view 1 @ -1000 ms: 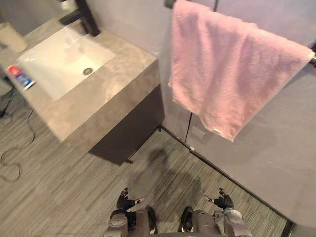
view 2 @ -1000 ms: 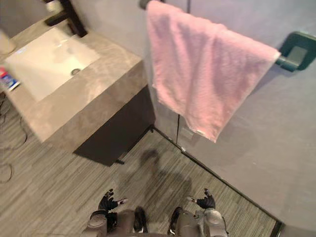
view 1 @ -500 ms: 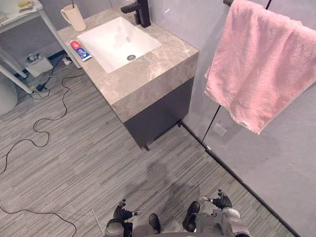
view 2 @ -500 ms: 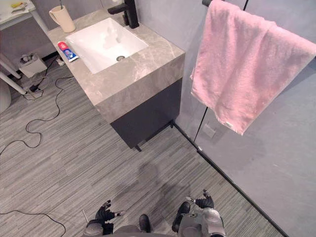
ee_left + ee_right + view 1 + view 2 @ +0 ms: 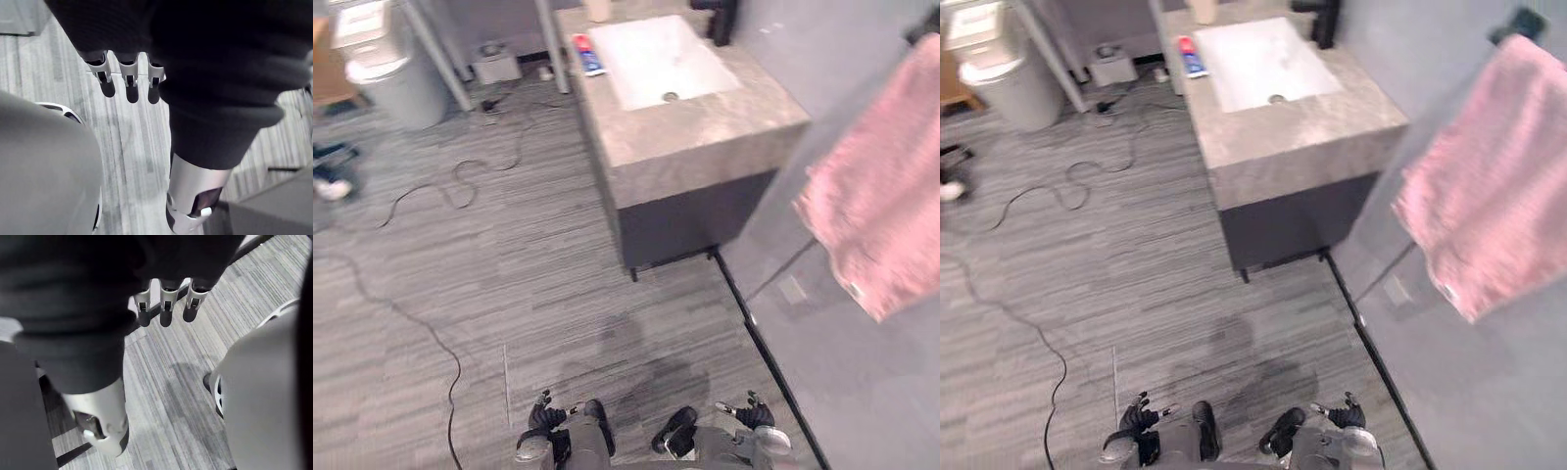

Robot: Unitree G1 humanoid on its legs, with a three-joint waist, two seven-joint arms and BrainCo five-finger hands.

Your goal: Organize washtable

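Left wrist view showed you the left hand (image 5: pixel 131 81) with fingers straight and relaxed, holding nothing. The right hand (image 5: pixel 166 308) matched it, fingers loose over bare floor. Both hung low, well short of the washtable (image 5: pixel 705 137). I'd judge that suited an approach, since nothing to grasp lay within your reach. Right of the washtable, a pink towel (image 5: pixel 891 206) hung draped by the wall, out of the way. On the washtable's left rim the tube (image 5: pixel 588 55) lay flat, loose beside the basin (image 5: pixel 656 59), so it was likely your first thing to tidy. A cup (image 5: pixel 598 8) stood at the washtable's far left corner, probably the tube's home. The faucet (image 5: pixel 720 18) rose at its far edge. Left of the washtable stood a bin (image 5: pixel 396 83).
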